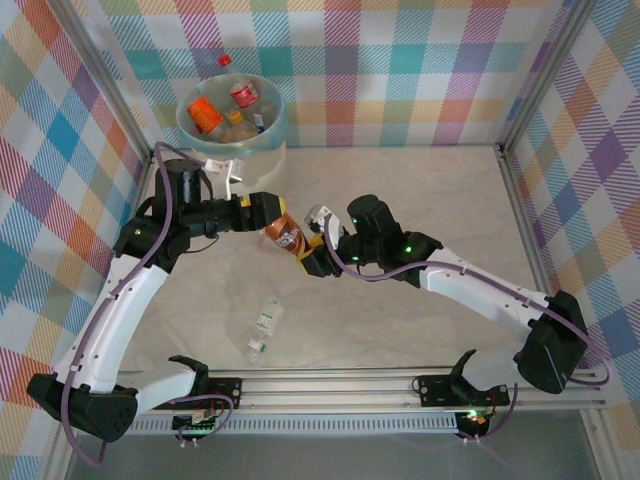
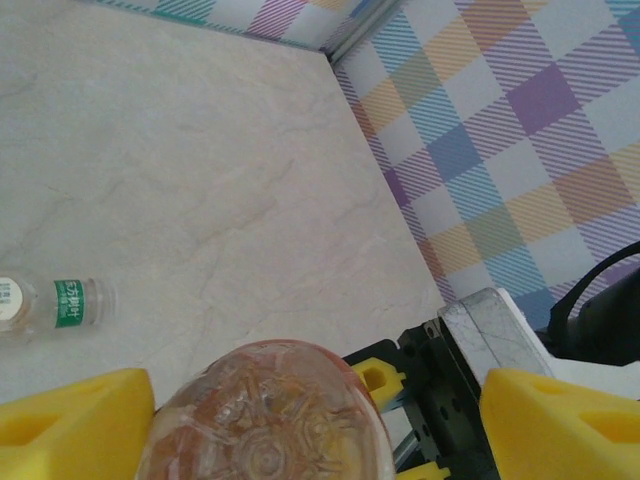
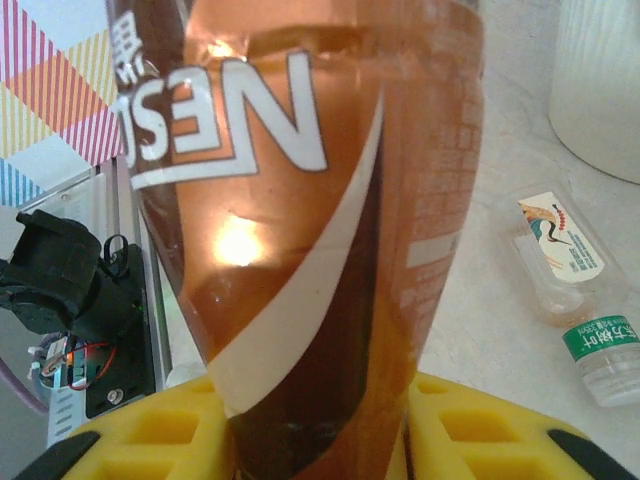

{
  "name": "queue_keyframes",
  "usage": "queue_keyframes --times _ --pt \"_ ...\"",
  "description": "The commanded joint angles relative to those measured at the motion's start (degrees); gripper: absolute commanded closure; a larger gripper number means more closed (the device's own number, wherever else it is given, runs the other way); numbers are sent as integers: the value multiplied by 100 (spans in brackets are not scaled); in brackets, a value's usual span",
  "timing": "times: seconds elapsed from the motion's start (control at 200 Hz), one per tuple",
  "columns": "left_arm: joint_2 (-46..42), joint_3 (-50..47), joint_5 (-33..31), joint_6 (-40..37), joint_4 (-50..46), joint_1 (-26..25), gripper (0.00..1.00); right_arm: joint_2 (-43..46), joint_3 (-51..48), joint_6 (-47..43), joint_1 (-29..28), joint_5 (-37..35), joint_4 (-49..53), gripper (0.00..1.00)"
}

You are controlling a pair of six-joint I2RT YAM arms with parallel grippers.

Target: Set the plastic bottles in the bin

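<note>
Brown bottle [image 3: 300,250] pinched in right fingers [image 3: 490,430], base between parted left fingers [image 2: 70,420].

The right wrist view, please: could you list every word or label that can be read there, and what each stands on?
"NES": large white letters, upside down, on the brown bottle; the rest of the word is cut off.
Green label on the small clear bottle: white characters, too small to read.
White label with a bird picture on the flattened bottle: print too blurred to read.
</note>
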State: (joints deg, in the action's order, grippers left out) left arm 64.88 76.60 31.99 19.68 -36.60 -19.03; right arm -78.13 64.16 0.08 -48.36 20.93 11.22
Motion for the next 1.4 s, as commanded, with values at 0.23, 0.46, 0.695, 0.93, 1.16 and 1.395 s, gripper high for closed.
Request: queue_keyframes --times 0.23,0.46,0.695,0.93,1.16,1.395 --pt "24 -117 88 85 -85 -110 15 286 -128 129 11 113 -623 70" --pt "92 -71 -99 132 -56 -110 12 316 -106 45 11 24 -630 70" --pt "125 -81 215 288 225 -110 37 203 -68 19 11 28 -599 66" --pt "-104 35 -385 506 369 -106 46 92 -18 131 11 -162 -694 48" --pt "-69 911 -2034 405 321 14 48 -109 450 220 10 -1077 -643 8" --pt "909 2367 -3420 129 446 724 48 -326 890 184 29 -1639 -774 0"
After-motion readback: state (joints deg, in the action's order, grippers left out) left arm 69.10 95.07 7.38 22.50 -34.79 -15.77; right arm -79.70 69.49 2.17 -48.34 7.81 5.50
